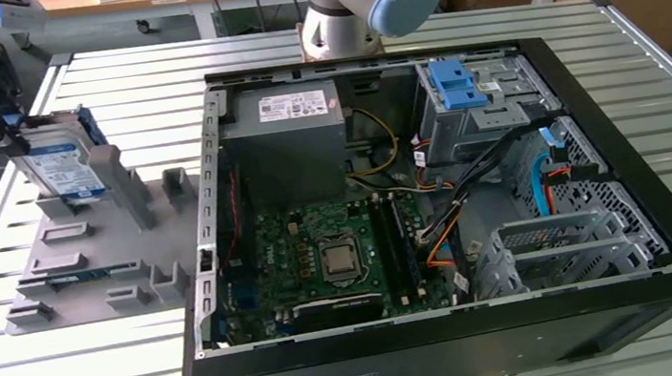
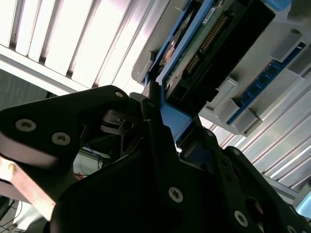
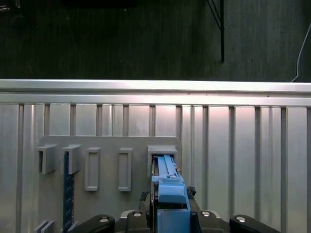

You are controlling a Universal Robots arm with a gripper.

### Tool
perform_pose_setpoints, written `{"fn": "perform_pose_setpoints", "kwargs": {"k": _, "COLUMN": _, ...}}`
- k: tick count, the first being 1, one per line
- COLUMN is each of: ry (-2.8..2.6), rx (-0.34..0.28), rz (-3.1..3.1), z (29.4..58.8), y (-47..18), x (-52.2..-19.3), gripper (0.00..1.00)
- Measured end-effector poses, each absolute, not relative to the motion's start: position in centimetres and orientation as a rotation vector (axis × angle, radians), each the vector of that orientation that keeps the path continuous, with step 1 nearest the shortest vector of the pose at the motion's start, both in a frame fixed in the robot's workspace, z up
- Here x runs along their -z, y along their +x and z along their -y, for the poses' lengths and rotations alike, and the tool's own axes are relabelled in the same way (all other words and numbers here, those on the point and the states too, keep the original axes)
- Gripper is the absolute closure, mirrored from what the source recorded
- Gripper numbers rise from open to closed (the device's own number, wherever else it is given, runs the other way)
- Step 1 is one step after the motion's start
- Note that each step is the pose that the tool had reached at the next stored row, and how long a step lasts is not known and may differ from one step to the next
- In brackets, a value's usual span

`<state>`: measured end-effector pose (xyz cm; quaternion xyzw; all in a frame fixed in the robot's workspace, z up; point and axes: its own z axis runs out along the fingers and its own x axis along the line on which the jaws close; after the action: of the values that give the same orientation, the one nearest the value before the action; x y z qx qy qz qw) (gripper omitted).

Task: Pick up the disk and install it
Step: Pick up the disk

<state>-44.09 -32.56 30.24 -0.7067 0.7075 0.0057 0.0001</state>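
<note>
The disk (image 1: pixel 62 169) stands on edge in a slot of the grey holder (image 1: pixel 77 268) at the exterior view's left, its white-and-blue label facing out. My gripper (image 1: pixel 12 139) comes down on its upper end and is shut on the disk. In the first wrist view the disk's blue rail (image 3: pixel 167 170) runs from between my gripper (image 3: pixel 168 195) into the holder's slot (image 3: pixel 162 151). The second wrist view shows the disk's circuit-board side (image 2: pixel 214 43) and blue rail clamped in my gripper (image 2: pixel 175 124). I cannot tell whether the disk has risen from the slot.
An open black computer case (image 1: pixel 639 151) lies on the slatted metal table (image 1: pixel 654 62), to the right of the holder. Inside are a grey power supply (image 1: pixel 291 136), a grey cage with a blue latch (image 1: pixel 466 95), the green motherboard (image 1: pixel 319 257) and a second metal cage (image 1: pixel 568 246).
</note>
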Motion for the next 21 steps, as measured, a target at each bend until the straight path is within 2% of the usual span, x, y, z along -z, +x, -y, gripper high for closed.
{"fn": "perform_pose_setpoints", "kwargs": {"k": 11, "ry": -2.220, "rx": -0.018, "rz": -2.222, "z": 32.6, "y": -44.1, "x": -32.2, "gripper": 0.64}}
{"fn": "perform_pose_setpoints", "kwargs": {"k": 21, "ry": -2.220, "rx": -0.018, "rz": -2.222, "z": 32.6, "y": -44.1, "x": -32.3, "gripper": 0.64}}
